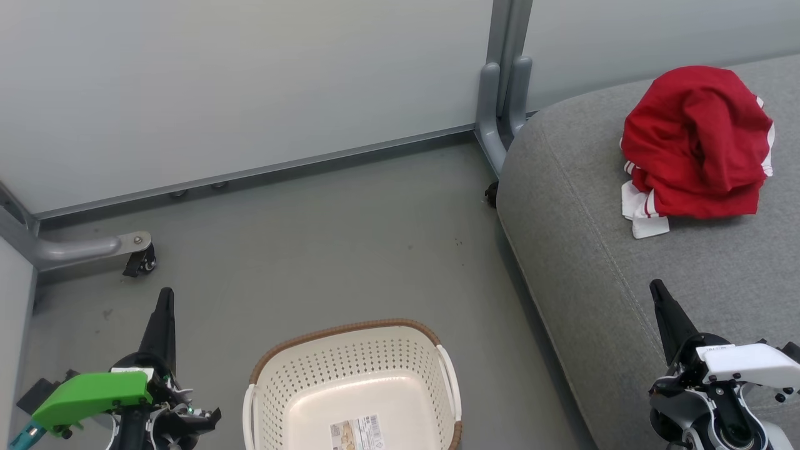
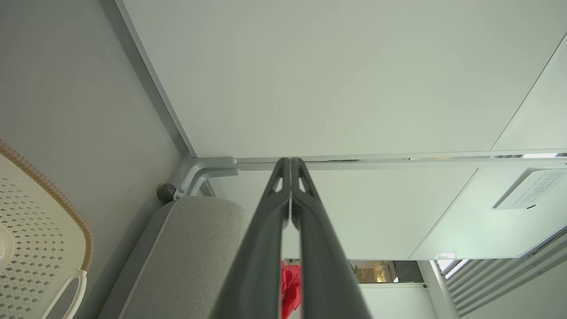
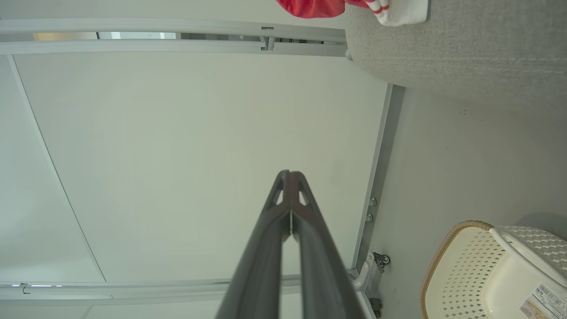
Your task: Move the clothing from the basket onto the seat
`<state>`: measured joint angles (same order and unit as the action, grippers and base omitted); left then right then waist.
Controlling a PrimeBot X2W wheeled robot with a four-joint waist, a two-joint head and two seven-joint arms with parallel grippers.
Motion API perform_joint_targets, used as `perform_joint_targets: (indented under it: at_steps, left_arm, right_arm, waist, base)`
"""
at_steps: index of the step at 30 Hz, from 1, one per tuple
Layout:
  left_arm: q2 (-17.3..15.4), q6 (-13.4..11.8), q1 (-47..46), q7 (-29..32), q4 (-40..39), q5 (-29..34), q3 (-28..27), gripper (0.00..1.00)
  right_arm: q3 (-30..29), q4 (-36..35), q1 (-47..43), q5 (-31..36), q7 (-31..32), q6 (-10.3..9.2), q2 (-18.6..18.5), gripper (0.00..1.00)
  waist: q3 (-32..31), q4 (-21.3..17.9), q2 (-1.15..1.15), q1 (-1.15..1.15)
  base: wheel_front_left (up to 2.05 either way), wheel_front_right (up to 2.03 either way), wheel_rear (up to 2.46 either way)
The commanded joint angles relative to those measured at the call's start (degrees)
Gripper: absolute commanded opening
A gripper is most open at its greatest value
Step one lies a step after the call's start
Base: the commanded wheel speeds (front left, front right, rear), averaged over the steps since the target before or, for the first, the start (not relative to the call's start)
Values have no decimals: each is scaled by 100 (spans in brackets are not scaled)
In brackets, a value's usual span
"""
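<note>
The red clothing [image 1: 697,147] with white stripe trim lies bunched on the grey seat [image 1: 600,250] at the upper right; a strip of it shows as clothing [image 2: 290,288] and clothing [image 3: 319,6] in the wrist views. The cream basket [image 1: 353,390] stands on the floor at bottom centre, holding nothing but its label sticker; it also appears as basket [image 2: 40,235] and basket [image 3: 491,270]. My left gripper [image 1: 165,297] is shut and holds nothing, left of the basket. My right gripper [image 1: 656,289] is shut and holds nothing, over the seat's front part. Their tips, left gripper [image 2: 291,160] and right gripper [image 3: 290,173], point at the wall panels.
Pale partition panels [image 1: 250,87] close off the back, with a grey frame post [image 1: 503,94] beside the seat's corner. A caster foot [image 1: 140,259] juts out at the left. Grey floor [image 1: 325,244] lies between the basket and the panels.
</note>
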<state>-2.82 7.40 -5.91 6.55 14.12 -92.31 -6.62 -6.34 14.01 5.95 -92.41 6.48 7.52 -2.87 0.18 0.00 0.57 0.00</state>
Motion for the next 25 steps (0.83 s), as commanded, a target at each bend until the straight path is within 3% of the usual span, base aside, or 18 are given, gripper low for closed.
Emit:
perform_joint_targets:
  at_steps: [1,25]
  left_arm:
    - [-2,23,-60,24,-11,-11,-14,0]
    - [-2,23,-60,20,-12,-14,-10,0]
  right_arm:
    - [-20,13,52,-15,14,-6,-23,0]
    - [-25,13,53,-8,17,-6,-18,0]
  waist:
    - [0,0,-57,0]
    - [0,0,-57,0]
  base:
    - [0,0,0]
    - [0,0,0]
